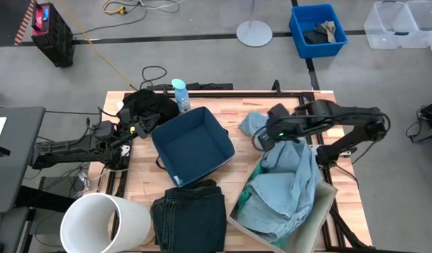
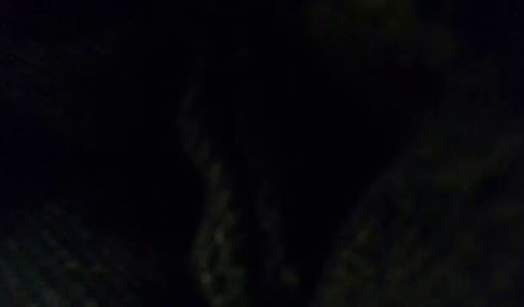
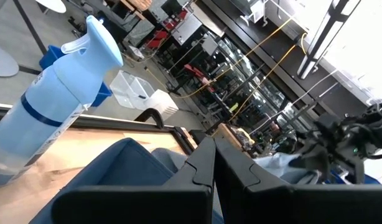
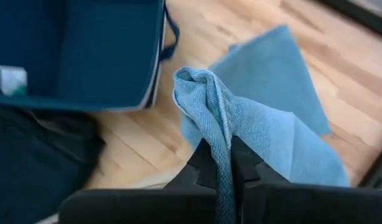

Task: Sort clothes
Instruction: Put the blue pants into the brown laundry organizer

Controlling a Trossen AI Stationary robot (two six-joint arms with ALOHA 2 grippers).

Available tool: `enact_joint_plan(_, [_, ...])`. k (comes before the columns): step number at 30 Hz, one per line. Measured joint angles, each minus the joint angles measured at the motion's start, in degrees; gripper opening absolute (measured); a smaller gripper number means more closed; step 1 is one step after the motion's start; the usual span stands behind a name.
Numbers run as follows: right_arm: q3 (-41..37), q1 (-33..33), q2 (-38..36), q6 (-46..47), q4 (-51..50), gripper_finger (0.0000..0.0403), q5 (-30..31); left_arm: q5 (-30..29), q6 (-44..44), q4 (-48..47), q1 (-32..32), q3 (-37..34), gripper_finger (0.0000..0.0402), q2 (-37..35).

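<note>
Right gripper fingers clamp a bunched fold of the pale blue denim jeans, just beside the square navy fabric bin; the jeans drape into a tan tray. Left gripper fingers pressed together, holding nothing, at the bin's opposite side, near the black garment. Dark navy jeans lie below the bin.

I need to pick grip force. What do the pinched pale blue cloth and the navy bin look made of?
The pale blue cloth looks like soft woven denim: diagonal weave shows where the right gripper pinches it. The square navy bin seems fabric-sided, matte, with a loop handle.
</note>
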Motion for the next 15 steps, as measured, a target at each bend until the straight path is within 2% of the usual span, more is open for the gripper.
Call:
enact_joint_plan(6, [0.0,1.4,-3.9,-0.5,4.1,0.0014,4.5,0.0,0.0,0.0,0.0,0.0,0.0000,0.0])
enact_joint_plan(15, [0.0,5.5,-8.9,-12.2,14.8,0.0013,9.6,0.0,0.0,0.0,0.0,0.0,0.0000,0.0])
